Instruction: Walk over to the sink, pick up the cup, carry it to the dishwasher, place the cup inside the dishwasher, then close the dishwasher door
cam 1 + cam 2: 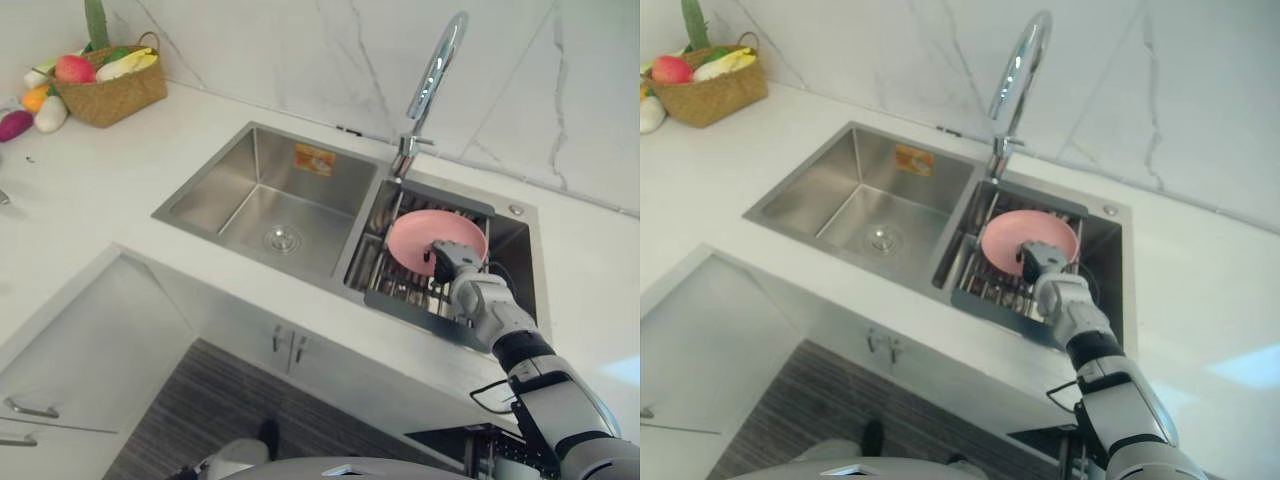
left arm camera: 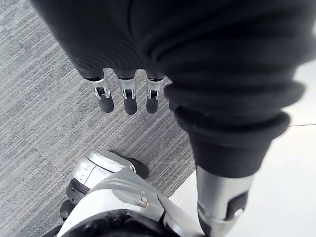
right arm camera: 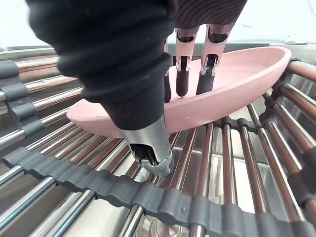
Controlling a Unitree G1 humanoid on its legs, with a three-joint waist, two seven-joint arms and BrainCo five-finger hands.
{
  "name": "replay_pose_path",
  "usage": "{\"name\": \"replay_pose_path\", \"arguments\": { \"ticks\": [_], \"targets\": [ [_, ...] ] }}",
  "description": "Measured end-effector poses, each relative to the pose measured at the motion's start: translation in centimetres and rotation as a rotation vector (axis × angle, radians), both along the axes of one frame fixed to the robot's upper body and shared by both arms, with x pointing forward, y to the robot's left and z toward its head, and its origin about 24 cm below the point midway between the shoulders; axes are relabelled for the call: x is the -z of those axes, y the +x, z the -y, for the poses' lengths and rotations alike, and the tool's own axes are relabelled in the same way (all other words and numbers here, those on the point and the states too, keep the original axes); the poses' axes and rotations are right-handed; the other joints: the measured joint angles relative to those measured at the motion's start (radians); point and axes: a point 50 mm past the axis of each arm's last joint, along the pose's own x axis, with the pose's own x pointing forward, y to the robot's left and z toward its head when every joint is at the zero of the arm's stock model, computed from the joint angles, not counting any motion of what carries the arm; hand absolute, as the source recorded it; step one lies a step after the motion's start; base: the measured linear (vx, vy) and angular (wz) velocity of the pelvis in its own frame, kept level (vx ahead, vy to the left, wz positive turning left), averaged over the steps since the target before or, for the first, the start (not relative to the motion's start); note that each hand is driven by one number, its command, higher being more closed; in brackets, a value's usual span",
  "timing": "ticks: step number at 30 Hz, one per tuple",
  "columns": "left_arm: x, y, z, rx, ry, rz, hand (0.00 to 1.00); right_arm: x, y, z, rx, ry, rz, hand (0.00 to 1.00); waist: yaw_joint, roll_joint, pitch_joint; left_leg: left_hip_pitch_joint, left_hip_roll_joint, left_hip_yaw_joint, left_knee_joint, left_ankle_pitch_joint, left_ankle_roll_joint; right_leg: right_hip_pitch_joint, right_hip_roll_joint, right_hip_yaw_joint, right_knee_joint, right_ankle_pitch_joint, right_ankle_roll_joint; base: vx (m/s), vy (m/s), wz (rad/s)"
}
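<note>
No cup shows; a shallow pink bowl (image 1: 425,232) leans tilted on the metal drying rack (image 1: 392,287) in the sink's right basin. My right hand (image 1: 456,263) reaches down to the bowl's near rim. In the right wrist view its fingers (image 3: 182,81) lie fairly straight inside the pink bowl (image 3: 242,84), dark tips against the inner wall. The thumb (image 3: 150,153) points down outside the rim, over the rack bars (image 3: 148,197), without a clear pinch. My left hand (image 2: 126,96) hangs over the grey floor with straight fingers and nothing in it.
The sink's left basin (image 1: 270,205) is bare steel with a drain. A tall chrome faucet (image 1: 430,80) rises behind the rack. A wicker basket (image 1: 112,92) of fruit stands at the counter's far left. White cabinet doors (image 1: 285,345) lie below the counter.
</note>
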Motion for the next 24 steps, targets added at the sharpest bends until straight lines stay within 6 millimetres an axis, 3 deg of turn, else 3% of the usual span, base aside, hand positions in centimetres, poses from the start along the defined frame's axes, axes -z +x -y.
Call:
{"name": "replay_pose_path", "arguments": {
  "ticks": [24],
  "targets": [
    [-0.1, -0.25, 0.23, 0.032, -0.015, -0.008, 0.0, -0.25, 0.15, 0.15, 0.048, 0.013, 0.122, 1.0, -0.007, 0.014, 0.021, 0.003, 0.003, 0.011, 0.0, 0.0, -0.006, -0.002, 0.0, 0.008, 0.008, -0.008, -0.005, -0.01, 0.004, -0.01]
  ]
}}
